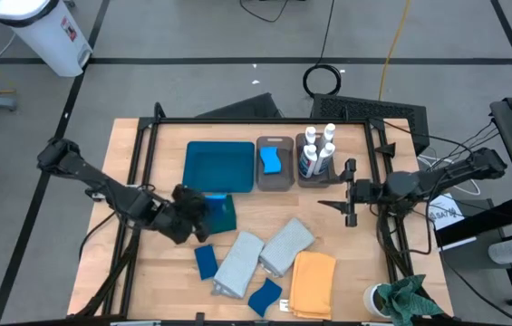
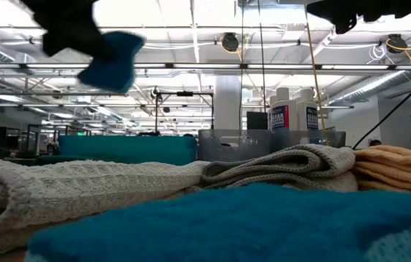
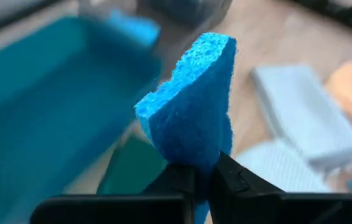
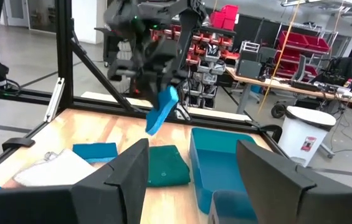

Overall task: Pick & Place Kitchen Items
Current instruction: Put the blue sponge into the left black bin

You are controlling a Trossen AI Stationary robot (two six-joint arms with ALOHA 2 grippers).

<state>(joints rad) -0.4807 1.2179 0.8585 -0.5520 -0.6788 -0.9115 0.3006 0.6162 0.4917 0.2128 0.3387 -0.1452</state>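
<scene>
My left gripper [image 1: 197, 215] is shut on a blue sponge [image 3: 191, 106] and holds it in the air above the dark teal cloth [image 1: 225, 210], just near of the flat teal tray [image 1: 218, 166]. The low view shows that sponge [image 2: 110, 62] high above the table. Two more blue sponges [image 1: 206, 261] [image 1: 265, 294] lie on the table beside two pale grey cloths [image 1: 239, 263] [image 1: 285, 244] and a mustard cloth [image 1: 313, 282]. My right gripper [image 1: 351, 193] hangs open and empty at the right, level, pointing toward the left arm. My left gripper pinches one narrow end of the sponge [image 3: 200, 163] between its two fingers [image 3: 238, 180], across its thickness. The fingers come slanting down from the table's left. The sponge [image 4: 163, 111] sticks out past the fingertips, tilted downward, clear of the table and the cloth.
One grey-brown bin [image 1: 274, 163] holds a blue sponge; the bin beside it [image 1: 317, 172] holds white bottles [image 1: 319, 149]. A dark green bunch sits in a white pot at the table's near right corner. A black frame [image 1: 237, 120] borders the table.
</scene>
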